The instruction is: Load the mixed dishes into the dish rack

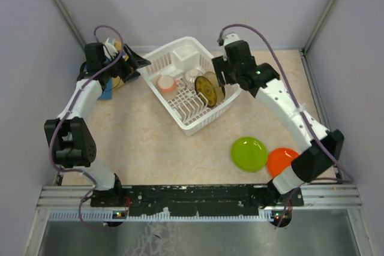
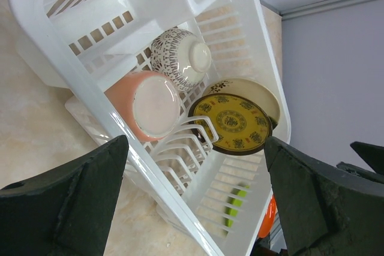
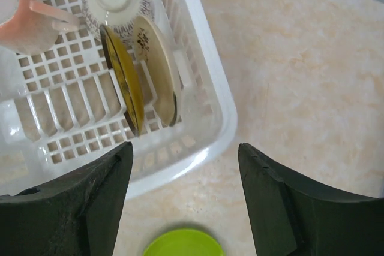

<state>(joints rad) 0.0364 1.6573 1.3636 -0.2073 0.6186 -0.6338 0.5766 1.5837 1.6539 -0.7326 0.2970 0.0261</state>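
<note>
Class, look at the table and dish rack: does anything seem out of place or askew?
The dish rack sits diagonally to the edges of the table. The lime-green plate and orange plate lie outside it, on the near right. Nothing looks spilled or broken.

My L arm (image 1: pixel 81 103) & R arm (image 1: pixel 288 103) reach fwd, elbows out. L gripper (image 1: pixel 139 61) is wide open, holding nothing. R gripper (image 1: pixel 217 70) same.
</note>
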